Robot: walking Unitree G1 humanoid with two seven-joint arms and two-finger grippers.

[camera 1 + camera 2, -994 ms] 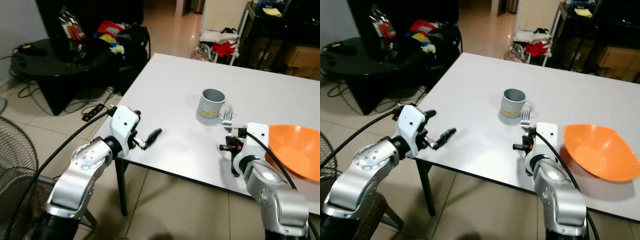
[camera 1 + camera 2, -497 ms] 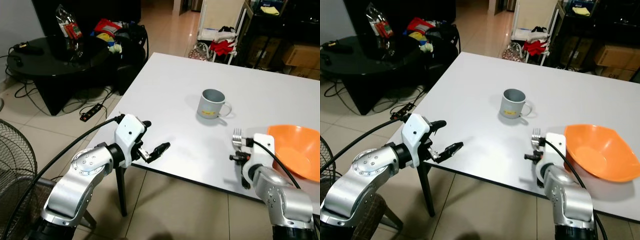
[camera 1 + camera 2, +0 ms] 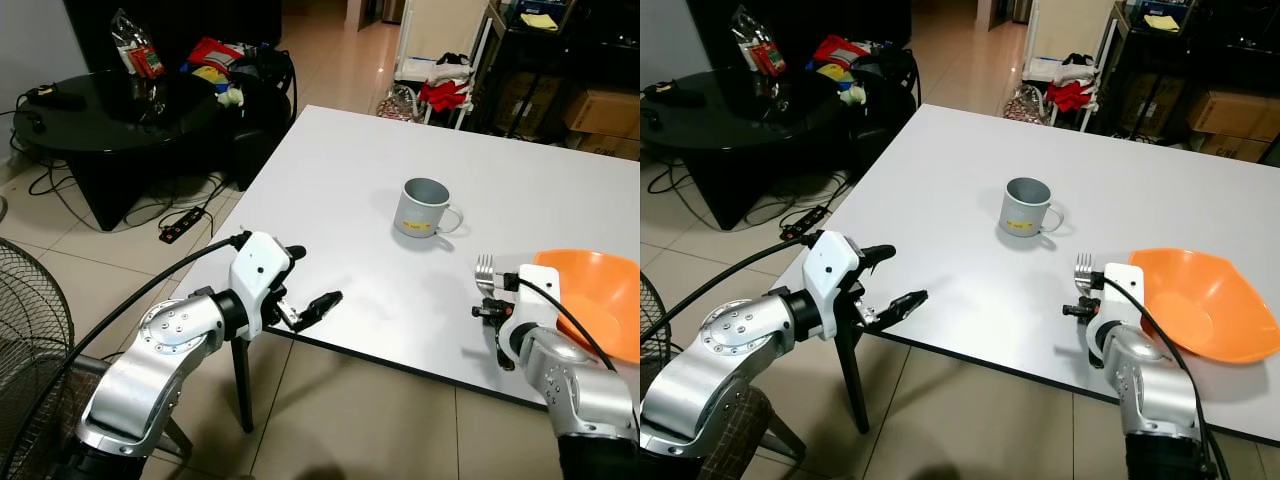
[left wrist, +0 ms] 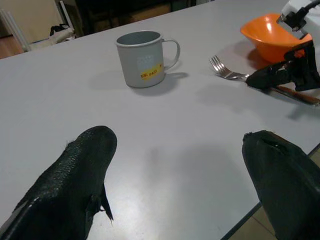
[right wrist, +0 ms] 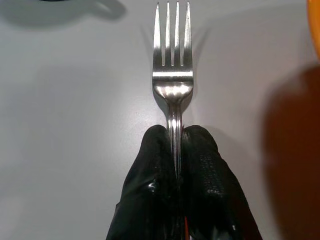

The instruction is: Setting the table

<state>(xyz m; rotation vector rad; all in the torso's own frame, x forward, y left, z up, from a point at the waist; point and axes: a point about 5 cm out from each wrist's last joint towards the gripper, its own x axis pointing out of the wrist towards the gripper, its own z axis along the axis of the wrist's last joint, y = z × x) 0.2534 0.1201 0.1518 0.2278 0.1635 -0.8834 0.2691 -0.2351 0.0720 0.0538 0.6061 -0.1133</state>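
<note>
Bright, sharp frames; soft shadows

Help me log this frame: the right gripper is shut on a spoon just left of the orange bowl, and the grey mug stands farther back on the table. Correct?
Not quite. The right gripper is shut on a fork, not a spoon; the right wrist view shows four tines. The orange bowl and grey mug are as you say.

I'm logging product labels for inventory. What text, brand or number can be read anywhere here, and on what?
Grey mug: a yellow sticker with red print, too blurred to read.
Snack bags on the black side table: print too small to read.
Cardboard boxes on the shelf: no readable marks.
</note>
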